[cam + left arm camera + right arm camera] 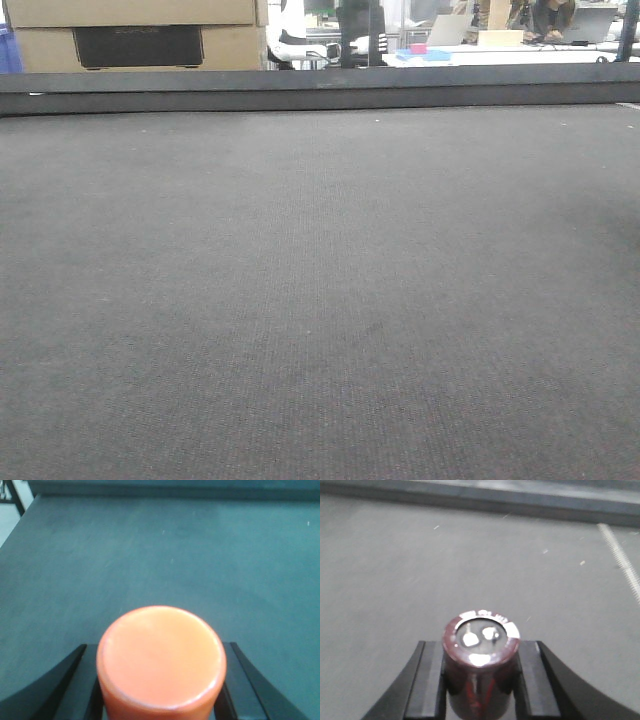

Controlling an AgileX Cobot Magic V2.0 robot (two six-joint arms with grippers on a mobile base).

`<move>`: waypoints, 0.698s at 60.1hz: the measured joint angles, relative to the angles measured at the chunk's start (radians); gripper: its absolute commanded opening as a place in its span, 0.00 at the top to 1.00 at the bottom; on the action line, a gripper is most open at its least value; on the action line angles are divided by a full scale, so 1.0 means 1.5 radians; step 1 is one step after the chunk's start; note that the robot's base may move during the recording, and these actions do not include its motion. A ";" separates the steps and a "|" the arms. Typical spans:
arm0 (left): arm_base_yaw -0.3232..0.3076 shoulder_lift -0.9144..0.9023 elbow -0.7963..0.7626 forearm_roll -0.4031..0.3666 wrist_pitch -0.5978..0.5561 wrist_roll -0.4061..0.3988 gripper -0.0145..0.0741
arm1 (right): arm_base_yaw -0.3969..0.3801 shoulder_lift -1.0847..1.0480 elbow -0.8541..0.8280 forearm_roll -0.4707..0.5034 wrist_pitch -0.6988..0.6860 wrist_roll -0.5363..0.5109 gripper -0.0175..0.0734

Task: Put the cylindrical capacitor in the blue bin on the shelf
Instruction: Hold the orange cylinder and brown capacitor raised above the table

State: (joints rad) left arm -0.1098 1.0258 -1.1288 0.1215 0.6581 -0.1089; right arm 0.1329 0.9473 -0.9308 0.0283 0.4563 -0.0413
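In the right wrist view my right gripper is shut on the cylindrical capacitor, a dark maroon cylinder with two metal terminals on its end, held between the two black fingers above the grey mat. In the left wrist view my left gripper is shut on an orange cylinder with a flat pale top, pressed between its black fingers. The shelf is out of view, but the edge of a blue bin shows at the far top left of the front view. Neither gripper shows in the front view.
A dark grey mat covers the table, with a raised dark rail along its far edge. Beyond it stand cardboard boxes and desks with people. A white strip lies at the mat's right.
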 measured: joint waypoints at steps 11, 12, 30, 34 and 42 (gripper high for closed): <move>0.000 -0.100 0.054 0.000 0.043 0.000 0.96 | 0.020 -0.114 0.052 0.000 0.022 0.000 0.84; 0.000 -0.111 0.059 0.000 0.043 0.000 0.96 | 0.021 -0.121 0.052 0.000 0.022 0.000 0.84; 0.000 -0.212 0.107 0.000 0.020 0.000 0.96 | 0.021 -0.211 0.052 0.000 0.024 0.000 0.84; 0.000 -0.217 0.107 0.000 0.012 0.000 0.96 | 0.021 -0.213 0.052 0.000 0.024 0.000 0.84; 0.000 -0.218 0.108 0.000 0.008 0.000 0.96 | 0.021 -0.213 0.052 0.000 0.024 0.000 0.84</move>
State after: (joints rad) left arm -0.1098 0.6994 -0.9671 0.1215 0.6706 -0.1089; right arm 0.1646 0.6272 -0.8528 0.0280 0.4924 -0.0413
